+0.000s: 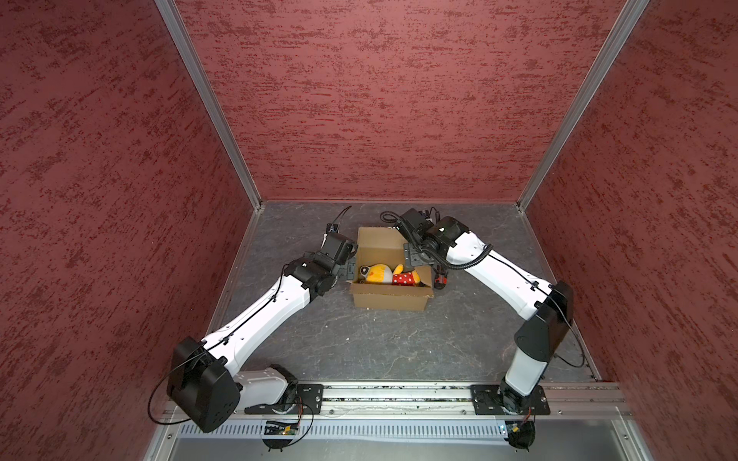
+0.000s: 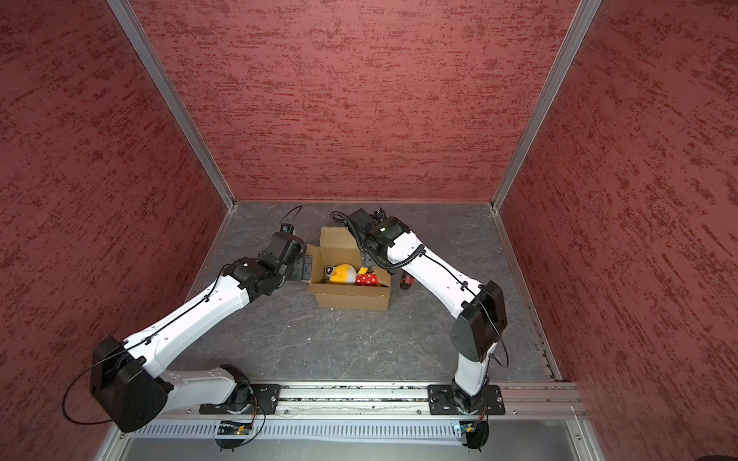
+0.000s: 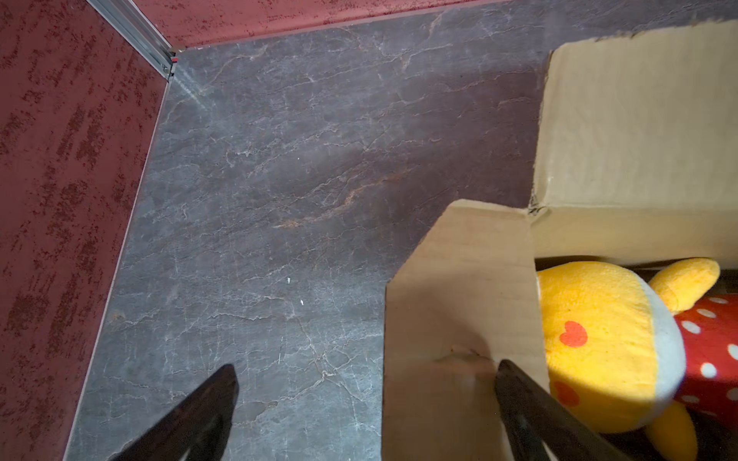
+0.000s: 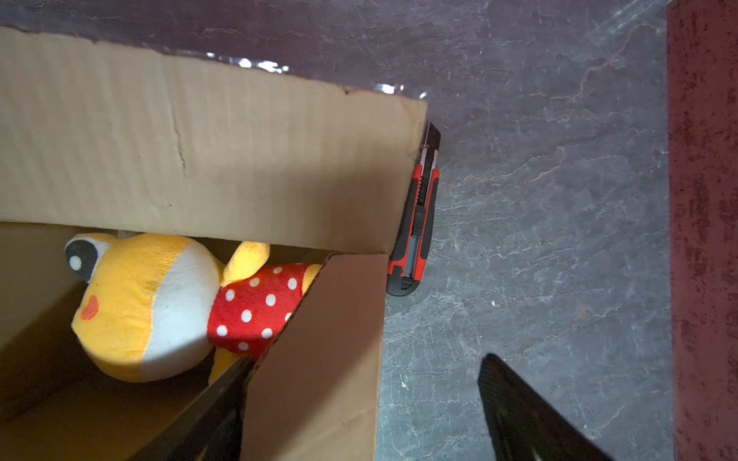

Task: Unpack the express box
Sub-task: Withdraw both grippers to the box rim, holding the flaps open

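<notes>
Around the end flaps (image 3: pixel 459 299) of the plain brown corrugated cardboard carton (image 1: pixel 389 297), I am holding my left gripper (image 3: pixel 366 364) and right gripper (image 4: pixel 369 358) wide open, clamping nothing.

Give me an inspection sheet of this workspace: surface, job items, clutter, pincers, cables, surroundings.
Surface: grey stone-look tabletop, few pale specks.
Job's things: box open, flaps spread; plush toy lying inside.
Clutter: red-and-black knife on the tabletop beside the box's right end.
Pincers: left pincer open, over the left end flap; right pincer open, astride the right end flap.
Cables: black cables run along left arm and right arm; ribbed hose loops at the right wrist.
Surroundings: red textured walls on three sides, metal corner posts.
</notes>
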### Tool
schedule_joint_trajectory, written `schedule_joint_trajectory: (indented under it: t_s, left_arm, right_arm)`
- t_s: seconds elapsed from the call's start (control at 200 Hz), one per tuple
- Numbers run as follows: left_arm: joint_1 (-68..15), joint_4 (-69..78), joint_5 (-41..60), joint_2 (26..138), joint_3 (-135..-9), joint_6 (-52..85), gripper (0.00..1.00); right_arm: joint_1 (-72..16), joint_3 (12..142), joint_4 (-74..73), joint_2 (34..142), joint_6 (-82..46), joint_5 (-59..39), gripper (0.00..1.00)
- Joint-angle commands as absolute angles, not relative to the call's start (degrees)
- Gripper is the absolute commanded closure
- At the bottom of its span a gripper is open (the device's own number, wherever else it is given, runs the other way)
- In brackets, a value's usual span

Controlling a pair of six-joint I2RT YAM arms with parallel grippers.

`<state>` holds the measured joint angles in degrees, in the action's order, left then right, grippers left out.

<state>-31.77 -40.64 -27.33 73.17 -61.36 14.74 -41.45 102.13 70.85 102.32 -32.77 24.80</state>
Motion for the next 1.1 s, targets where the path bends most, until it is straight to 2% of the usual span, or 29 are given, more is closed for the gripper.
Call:
schedule_joint_trajectory:
  t_s: [0.0, 1.097]
  left_arm:
    - [-30.9, -40.3, -26.5, 73.7, -60.2, 15.7, 0.0]
    - [-28.8, -39.0, -23.1, 75.6, -58.7, 16.7, 0.0]
  right_arm:
    - [-41.2, 103.9, 74.0, 102.3, -33.9, 27.5, 0.11]
    - [-37.0, 95.6, 76.5, 93.6, -37.2, 30.5, 0.09]
